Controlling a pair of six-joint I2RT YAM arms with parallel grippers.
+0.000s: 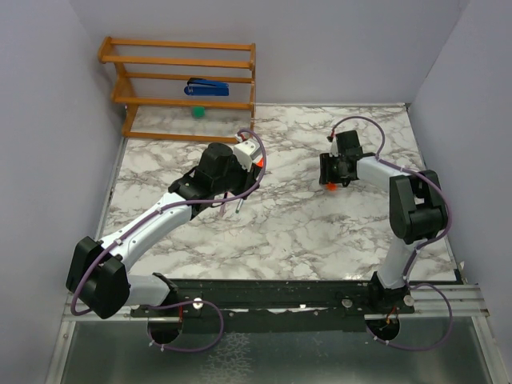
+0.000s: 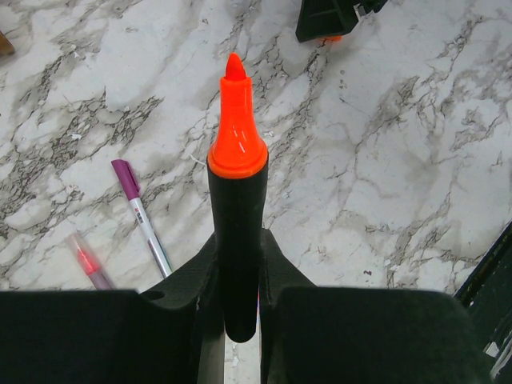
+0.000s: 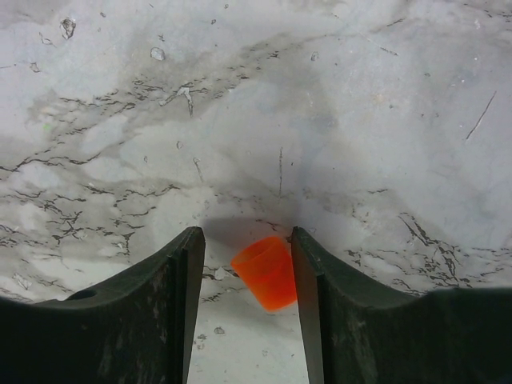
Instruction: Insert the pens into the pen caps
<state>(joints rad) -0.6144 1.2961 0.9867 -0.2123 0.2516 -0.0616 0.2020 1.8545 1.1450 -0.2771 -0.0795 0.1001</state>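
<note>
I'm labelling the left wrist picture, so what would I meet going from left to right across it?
pink pen → silver-grey pen with a purple end → black marker with its orange tip, at the centre → right gripper, cut off by the top edge

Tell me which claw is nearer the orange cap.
Right. The right claw has the orange cap between its fingers; the left claw, gripping the marker, stands well apart, off to its left.
</note>
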